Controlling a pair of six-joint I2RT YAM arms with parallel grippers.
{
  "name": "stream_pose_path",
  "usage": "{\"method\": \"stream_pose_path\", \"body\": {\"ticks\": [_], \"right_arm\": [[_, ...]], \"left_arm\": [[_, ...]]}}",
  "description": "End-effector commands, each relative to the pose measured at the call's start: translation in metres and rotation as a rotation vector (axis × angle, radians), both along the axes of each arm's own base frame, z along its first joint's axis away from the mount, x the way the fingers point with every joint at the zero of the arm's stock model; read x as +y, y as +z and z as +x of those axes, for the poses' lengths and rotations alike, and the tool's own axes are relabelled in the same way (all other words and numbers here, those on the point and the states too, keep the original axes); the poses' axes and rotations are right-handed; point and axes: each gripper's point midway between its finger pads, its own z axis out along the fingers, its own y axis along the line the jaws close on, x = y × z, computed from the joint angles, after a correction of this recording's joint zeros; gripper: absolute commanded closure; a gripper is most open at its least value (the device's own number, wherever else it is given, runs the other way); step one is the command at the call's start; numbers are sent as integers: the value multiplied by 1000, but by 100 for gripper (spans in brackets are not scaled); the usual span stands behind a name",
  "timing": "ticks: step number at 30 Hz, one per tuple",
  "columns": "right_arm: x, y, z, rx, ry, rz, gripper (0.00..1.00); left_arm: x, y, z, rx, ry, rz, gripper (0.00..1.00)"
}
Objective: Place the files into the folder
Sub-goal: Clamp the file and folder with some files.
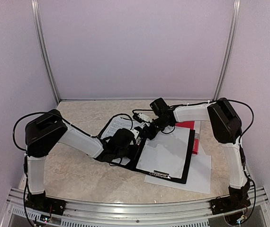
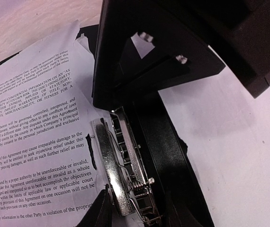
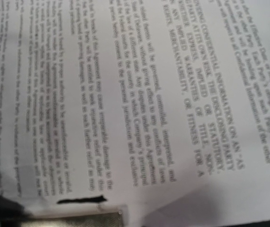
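Marbled beige tabletop (image 1: 78,175) carries a black folder (image 1: 191,150), which lies open between the two arms. On its right half we see blank white files (image 1: 166,151) lying flat. A loose blank sheet (image 1: 199,177) pokes out from under its near right corner, and a red object (image 1: 186,125) sits just behind its far right corner. On the left half lies a printed sheet (image 2: 35,142), dense black text facing up, and both pincers meet over its edge near the spine. Our left pincer (image 2: 137,213) has its jaws partly apart, one finger on either side of the metal clip (image 2: 123,175). The printed sheet's edge runs right alongside that clip, but we cannot tell whether the fingers press it. Our right pincer (image 1: 144,132), jaws together, hangs low over the printed sheet's edge by the metal clip. We cannot tell whether it pinches the paper.
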Motion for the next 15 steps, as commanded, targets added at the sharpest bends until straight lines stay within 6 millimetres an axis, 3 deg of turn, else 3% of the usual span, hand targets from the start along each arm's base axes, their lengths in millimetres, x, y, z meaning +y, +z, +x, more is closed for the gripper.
{"method": "stream_pose_path", "body": {"ticks": [1,12,15], "right_arm": [[-54,-48,-23,123,-66,-239,100],[-38,-25,-19,121,-50,-157,100],[-35,-20,-18,118,-51,-140,95]], "left_arm": [[30,-18,-5,62,66,90,67],[29,-18,-5,63,62,86,67],[29,-18,-5,64,59,87,67]]}}
